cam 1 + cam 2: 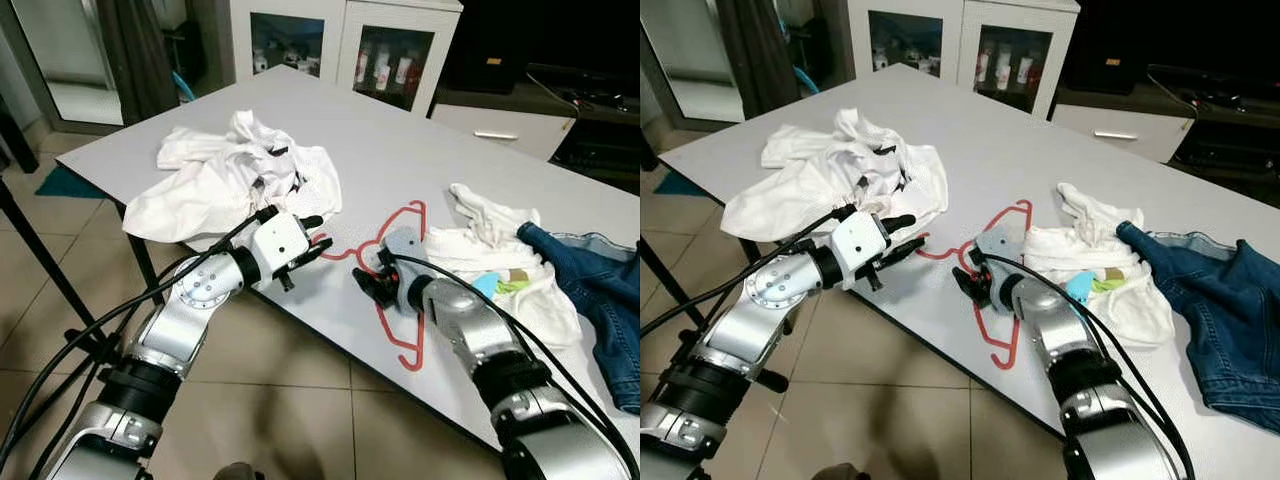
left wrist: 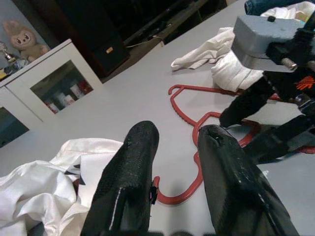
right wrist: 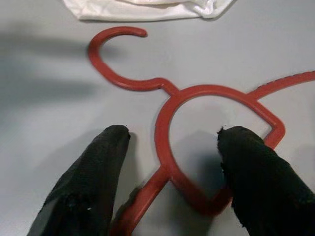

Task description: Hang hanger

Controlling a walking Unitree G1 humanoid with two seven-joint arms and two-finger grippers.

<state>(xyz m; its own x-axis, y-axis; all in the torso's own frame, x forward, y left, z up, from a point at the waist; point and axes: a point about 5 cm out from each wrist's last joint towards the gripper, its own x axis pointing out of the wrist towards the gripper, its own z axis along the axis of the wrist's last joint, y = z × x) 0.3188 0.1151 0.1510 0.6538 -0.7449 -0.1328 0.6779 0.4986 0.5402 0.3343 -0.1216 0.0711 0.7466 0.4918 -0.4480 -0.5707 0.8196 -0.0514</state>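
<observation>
1. Right gripper [image 3: 170, 147] parted over the grey surface [image 1: 400, 150], at about 5 o'clock from centre in the head views; black fingers [image 3: 88, 187] straddling the loop of the red hanger [image 1: 395, 290], not closed on it; whether touching it cannot be told.
2. Red hanger lying flat on the surface, hook [image 3: 115, 49] curling toward 9 o'clock, long arm running back toward the near edge under the right gripper.
3. Left gripper [image 1: 318, 240] at about 8 o'clock, fingers apart, poised just beside the hook end, holding nothing; hook [image 2: 177, 191] seen low between its two fingers in the left wrist view.
4. Crumpled white shirt [image 1: 235, 175] at 10 o'clock, just behind the left gripper.
5. White cloth [image 1: 490, 250] at 3 o'clock, just beyond the hanger, with small blue and green bits [image 1: 495, 285] on it.
6. Blue jeans [image 1: 595, 280] at 4 o'clock, against the white cloth, spilling toward the surface edge.
7. White glass-door cabinet [image 1: 340, 40] at 12 o'clock beyond the surface, bottles inside; plush toy [image 2: 24, 37] on top in the left wrist view.
8. Tiled floor [image 1: 270, 380] below the near edge.
</observation>
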